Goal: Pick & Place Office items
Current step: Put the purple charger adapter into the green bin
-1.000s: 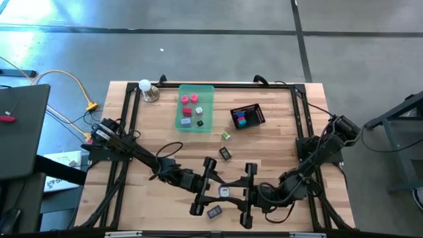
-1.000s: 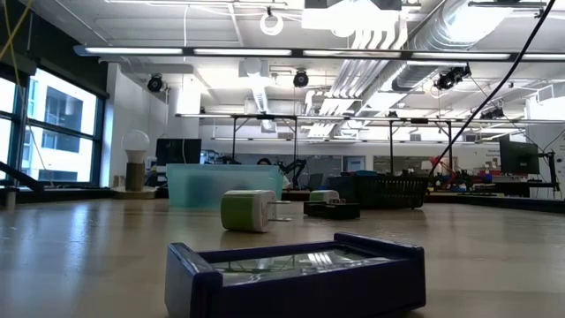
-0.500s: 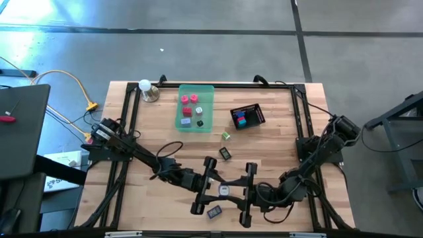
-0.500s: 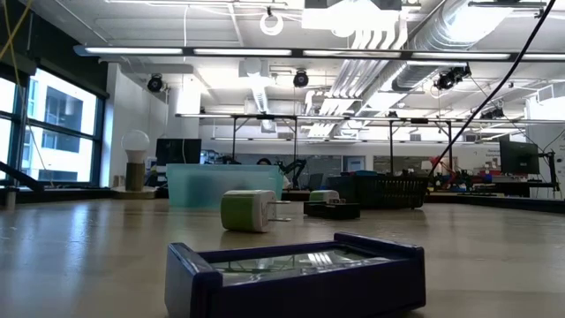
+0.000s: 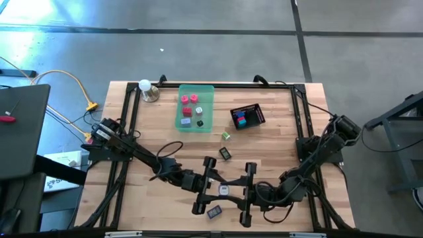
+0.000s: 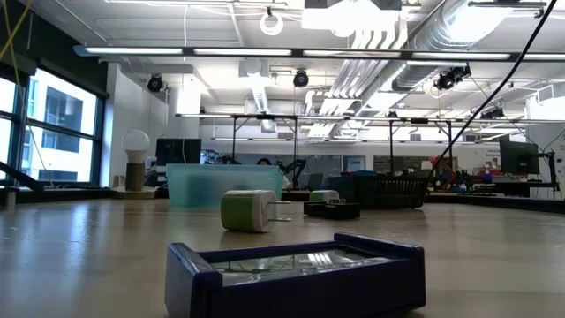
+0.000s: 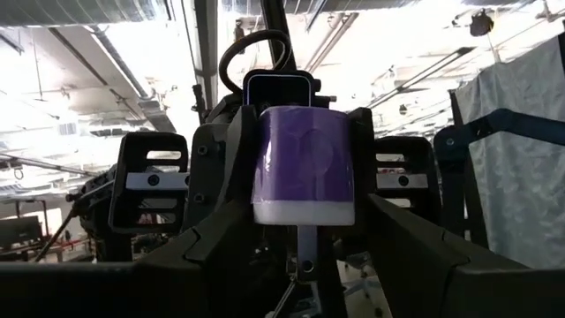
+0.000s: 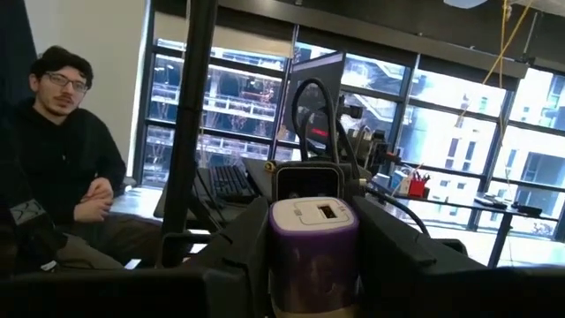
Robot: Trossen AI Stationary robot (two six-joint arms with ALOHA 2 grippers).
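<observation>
A purple-and-white office item [image 5: 224,190] hangs above the table's near part, between my two grippers, which face each other. My left gripper [image 5: 219,189] comes at it from the left and my right gripper [image 5: 230,192] from the right, only the right one shut on it. Loose on the wood lie a dark blue item [image 5: 213,212], a black one [image 5: 225,153] and a green-and-white one [image 5: 225,135]. Several pink, red and other pieces lie in the green tray [image 5: 206,92]; blue and red ones lie in the black mesh basket [image 5: 256,112]. My left gripper has the purple item's two sides [image 7: 261,190] between its open fingers, coming roughly level from the table's left. The item hangs clear of the table, its white end [image 7: 303,212] low in this view. My right gripper pinches the same item by its sides [image 8: 281,252] between its two fingers, coming roughly level from the table's right. The white labelled face [image 8: 315,212] shows on top. The item is clear of the table.
A lamp with a white bulb [image 5: 145,86] stands at the far left corner. A black frame [image 5: 129,112] runs along the table's edges. A person sits beyond the table [image 8: 53,168]. Bare wood lies between the tray and the grippers.
</observation>
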